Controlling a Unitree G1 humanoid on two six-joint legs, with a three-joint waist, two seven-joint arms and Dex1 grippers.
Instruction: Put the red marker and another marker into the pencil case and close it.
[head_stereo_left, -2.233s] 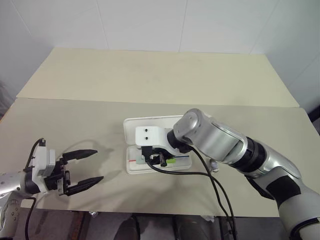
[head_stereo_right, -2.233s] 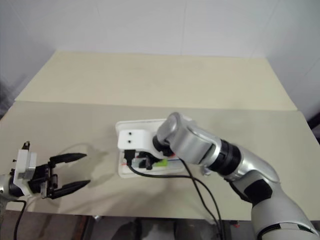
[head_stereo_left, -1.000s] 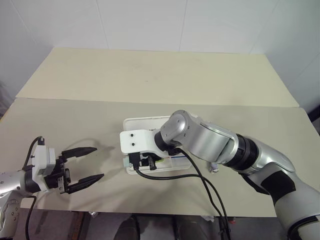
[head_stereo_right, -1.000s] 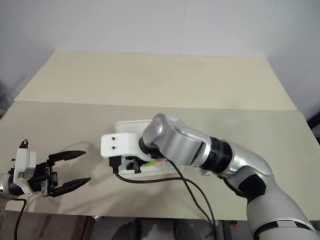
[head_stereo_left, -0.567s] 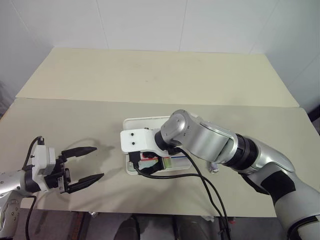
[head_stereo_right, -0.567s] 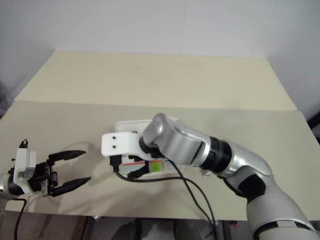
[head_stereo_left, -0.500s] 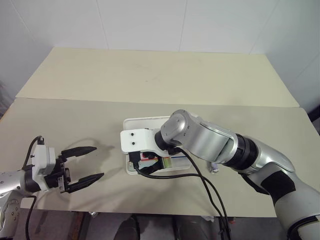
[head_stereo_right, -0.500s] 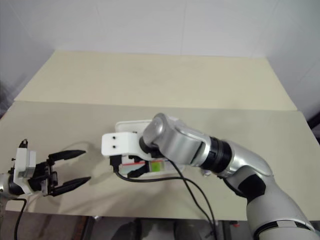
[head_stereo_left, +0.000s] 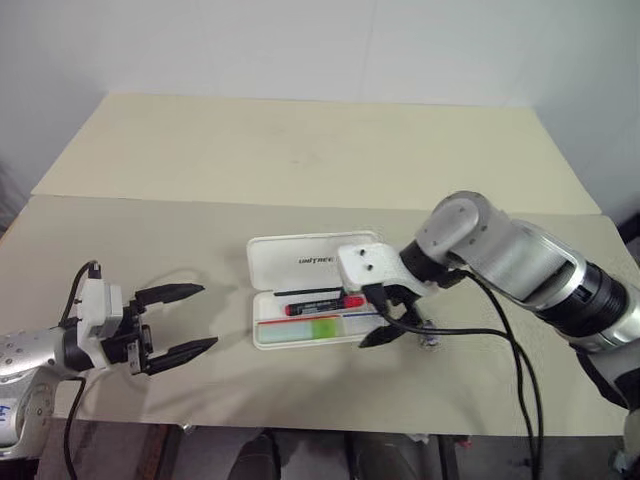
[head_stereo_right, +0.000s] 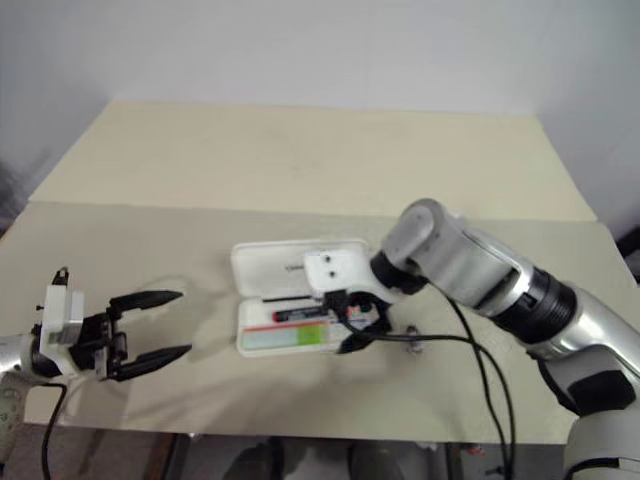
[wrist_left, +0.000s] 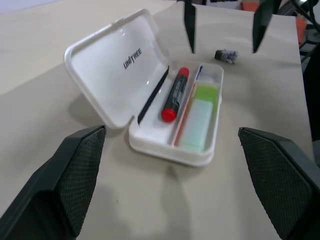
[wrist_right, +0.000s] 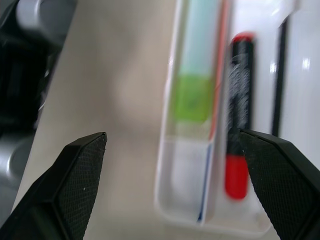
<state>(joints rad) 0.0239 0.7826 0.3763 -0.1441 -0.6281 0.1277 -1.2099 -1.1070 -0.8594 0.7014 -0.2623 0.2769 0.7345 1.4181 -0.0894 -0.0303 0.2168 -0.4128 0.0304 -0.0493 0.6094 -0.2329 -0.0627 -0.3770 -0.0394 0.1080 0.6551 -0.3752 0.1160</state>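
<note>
The white pencil case (head_stereo_left: 310, 263) lies open at mid-table, its lid with dark print tilted back. In its tray lie the red marker (head_stereo_left: 322, 306) and, in front of it, a flat piece with a mint body and a green section. My right gripper (head_stereo_left: 383, 322) hangs open just off the tray's right end, holding nothing. From the right wrist view the red marker (wrist_right: 239, 125) and the green piece (wrist_right: 194, 85) lie side by side. Well left of the case my left gripper (head_stereo_left: 186, 320) is open and empty, pointing at it.
A small grey stubby object (head_stereo_left: 430, 340) lies on the table right of the case, close under my right gripper. A black cable hangs from the right arm across the table's front. The table's far half and the stretch between left gripper and case are bare.
My right gripper has opened and swung right, off the case. The red marker now lies in the tray next to the mint and green piece. The left gripper has barely moved.
</note>
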